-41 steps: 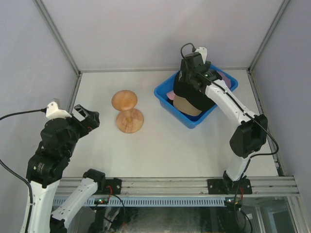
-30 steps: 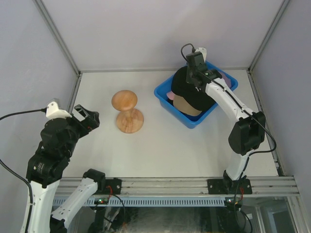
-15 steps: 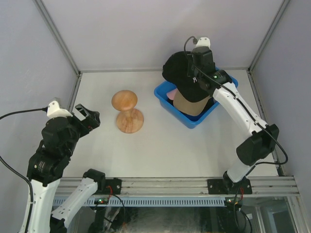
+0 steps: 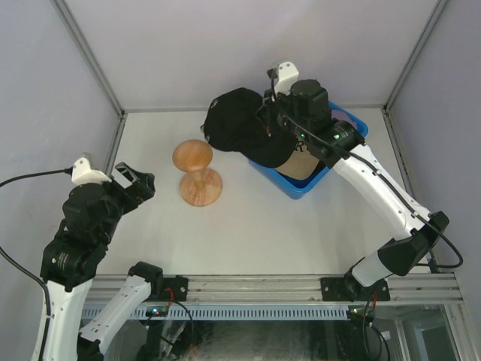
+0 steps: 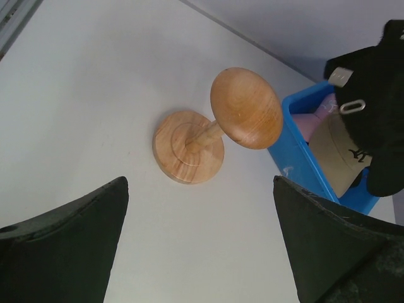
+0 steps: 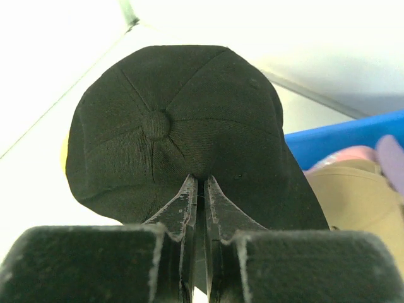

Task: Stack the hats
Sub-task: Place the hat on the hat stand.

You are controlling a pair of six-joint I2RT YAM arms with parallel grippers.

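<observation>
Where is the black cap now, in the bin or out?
Out. The right gripper is shut on the black cap, holding it in the air over the edge of the bin, toward the wooden stand.

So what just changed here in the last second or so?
The right gripper closed on the black cap, lifted it out of the blue bin and carried it left, toward the wooden stand. The tan cap stayed in the bin; the stand and the open left gripper did not move.

The right gripper has lifted the black fabric cap out of the blue plastic bin, carrying it left toward the wooden mushroom-shaped stand.
</observation>
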